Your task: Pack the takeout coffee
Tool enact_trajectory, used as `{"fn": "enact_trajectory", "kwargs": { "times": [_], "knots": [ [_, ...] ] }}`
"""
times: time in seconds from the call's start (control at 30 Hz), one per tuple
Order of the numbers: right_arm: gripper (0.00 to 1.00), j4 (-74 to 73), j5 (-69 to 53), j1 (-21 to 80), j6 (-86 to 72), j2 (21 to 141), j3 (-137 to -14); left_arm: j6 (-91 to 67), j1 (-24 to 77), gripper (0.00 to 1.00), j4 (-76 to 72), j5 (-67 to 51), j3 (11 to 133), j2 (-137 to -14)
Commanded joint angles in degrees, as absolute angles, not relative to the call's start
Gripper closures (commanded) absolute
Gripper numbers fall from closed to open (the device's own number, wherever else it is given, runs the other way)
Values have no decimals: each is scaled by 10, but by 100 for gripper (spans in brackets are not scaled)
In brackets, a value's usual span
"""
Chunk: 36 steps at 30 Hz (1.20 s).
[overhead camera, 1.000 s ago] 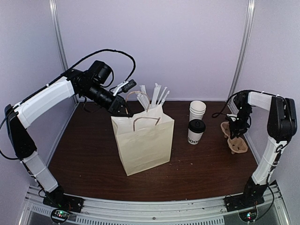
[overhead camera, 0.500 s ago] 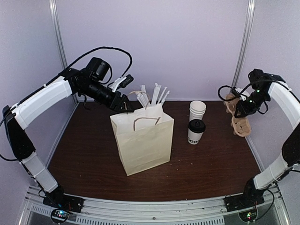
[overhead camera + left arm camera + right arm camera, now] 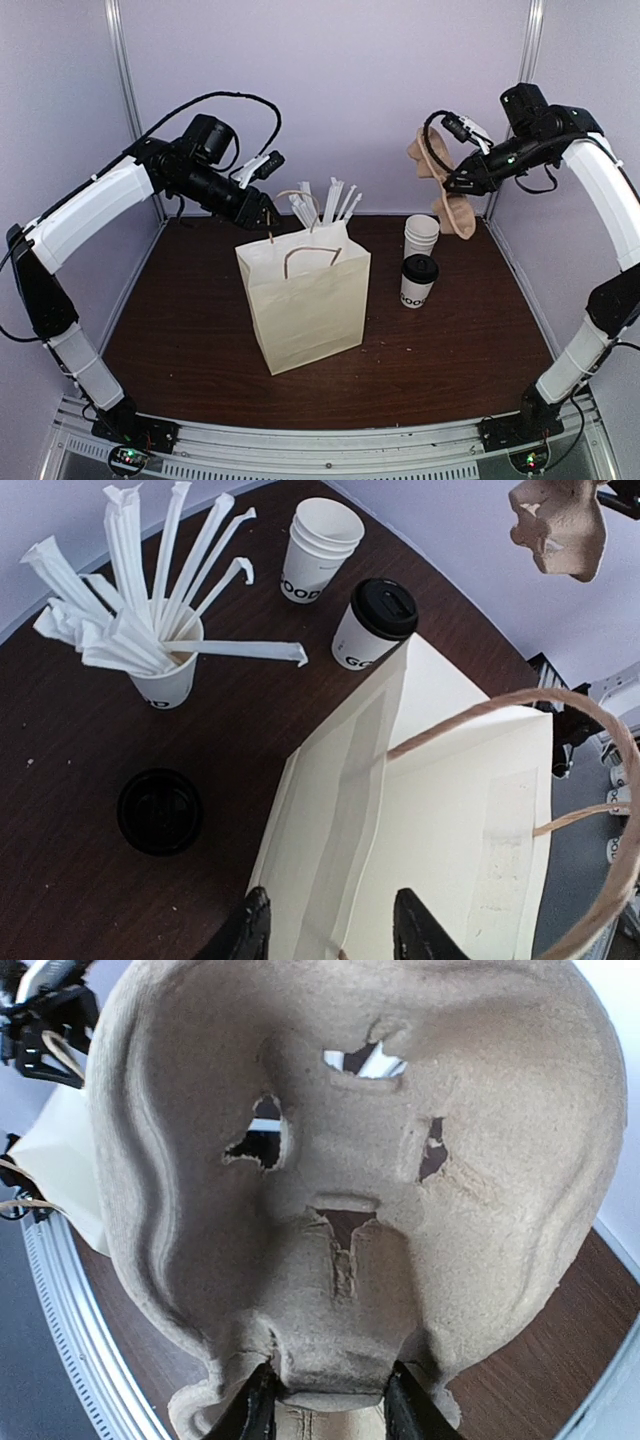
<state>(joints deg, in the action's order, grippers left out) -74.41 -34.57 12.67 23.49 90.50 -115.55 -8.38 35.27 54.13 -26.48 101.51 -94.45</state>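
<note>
The takeout coffee point(image 3: 418, 280), a white cup with a black lid, stands on the table right of the paper bag point(image 3: 305, 300); it also shows in the left wrist view point(image 3: 372, 620). My left gripper point(image 3: 264, 215) is open at the bag's point(image 3: 450, 830) back rim, with the rim's edge and a handle end between its fingers point(image 3: 250, 930). My right gripper point(image 3: 468, 178) is shut on a brown pulp cup carrier point(image 3: 440, 170) and holds it high above the back right. The carrier point(image 3: 350, 1160) fills the right wrist view and also shows in the left wrist view point(image 3: 560, 525).
A stack of lidless white cups point(image 3: 421, 235) stands just behind the coffee. A cup full of white straws point(image 3: 165, 660) stands behind the bag, with a loose black lid point(image 3: 160, 810) on the table near it. Walls close in the back and sides.
My right arm has lifted the cup carrier from low at the table's right side up and leftwards, above the cup stack. My left gripper has shifted only slightly at the bag's rim.
</note>
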Motion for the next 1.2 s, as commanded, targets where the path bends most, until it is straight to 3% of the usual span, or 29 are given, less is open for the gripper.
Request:
{"fn": "enact_trajectory", "kwargs": {
  "times": [0.0, 0.27, 0.33, 0.43, 0.6, 0.7, 1.03, 1.17],
  "knots": [
    [63, -751, -448, 187, 251, 925, -1217, -68, 353, 62, 566, -321, 1052, -974],
    [62, -733, -474, 316, 275, 937, -1280, -56, 379, 85, 569, -362, 1064, -1000],
    [62, -736, -476, 341, 283, 944, -1295, -49, 392, 95, 569, -379, 1075, -1009],
    [63, -746, -478, 371, 298, 956, -1313, -44, 406, 100, 569, -413, 1089, -1022],
    [64, -763, -453, 391, 316, 965, -1309, -44, 410, 100, 569, -420, 1100, -1032],
    [65, -751, -409, 381, 332, 932, -1229, -38, 409, 100, 575, -376, 1103, -1033],
    [60, -754, -416, 226, 409, 809, -995, -37, 396, 100, 576, -333, 1126, -1060],
    [56, -840, -405, 219, 529, 758, -891, -37, 396, 77, 576, -316, 1124, -1050]
  ]
}}
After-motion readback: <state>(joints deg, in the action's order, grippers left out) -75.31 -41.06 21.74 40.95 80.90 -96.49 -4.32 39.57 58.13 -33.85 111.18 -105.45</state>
